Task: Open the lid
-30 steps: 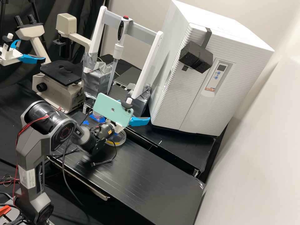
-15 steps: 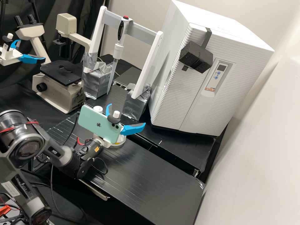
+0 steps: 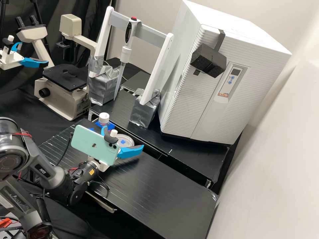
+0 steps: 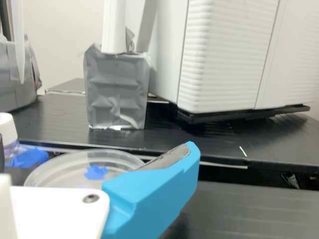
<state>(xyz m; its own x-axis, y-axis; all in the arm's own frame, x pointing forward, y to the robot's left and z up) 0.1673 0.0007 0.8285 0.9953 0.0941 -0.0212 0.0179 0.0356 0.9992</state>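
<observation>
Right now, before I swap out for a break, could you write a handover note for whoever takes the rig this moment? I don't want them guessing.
End effector: open, blue fingers spread apart, above the bench on the near side of the dish.
Job's things: the round clear dish bears a blue mark; the bottle with a white cap stands next to it.
Done: nothing that can be confirmed. The bottle is capped; whether a lid sits on the dish, I cannot tell.
Left: confirm which lid is meant, then probably grip and open it.
</observation>
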